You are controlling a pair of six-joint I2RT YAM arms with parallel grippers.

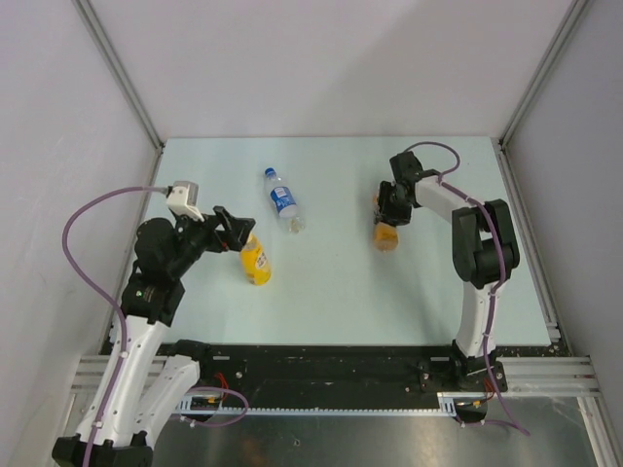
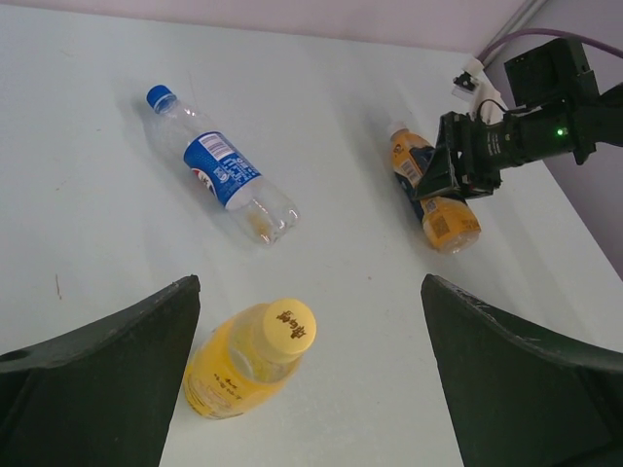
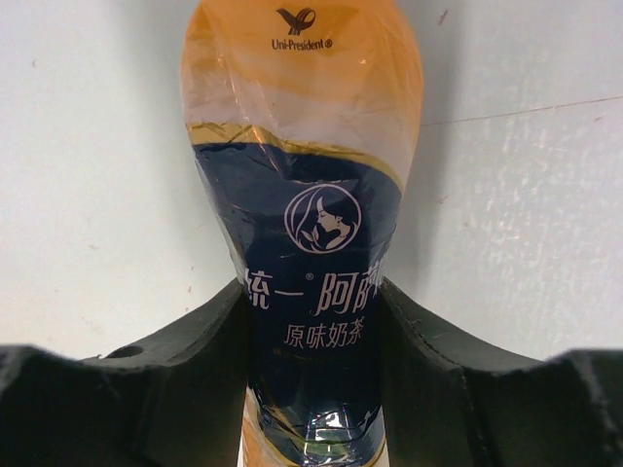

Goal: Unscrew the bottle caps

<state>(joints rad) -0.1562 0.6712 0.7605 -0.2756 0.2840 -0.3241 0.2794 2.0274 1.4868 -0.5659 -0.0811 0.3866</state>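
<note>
Toward the counter's (image 1: 341, 302) right edge, pinching the orange milk-tea bottle (image 3: 302, 146) with the right hand (image 3: 311, 321), pads (image 3: 209, 341) pressed against both sides of its dark blue label; lying flat, pale cap (image 2: 397, 129) poking out past the hand. Near the left edge, hovering with the left hand (image 2: 310, 287) spread wide, gripping nothing, just above the yellow bottle (image 2: 243, 365) and its yellow cap (image 2: 285, 326). Between them, nearer the far edge, lying untouched: clear water bottle (image 2: 219, 170), blue cap (image 2: 161, 97).

left arm (image 1: 136, 355): white links, black joints | right arm (image 1: 477, 311): alike | cable (image 1: 66, 233): purple | left tool (image 1: 234, 233): black, apparently matte
</note>
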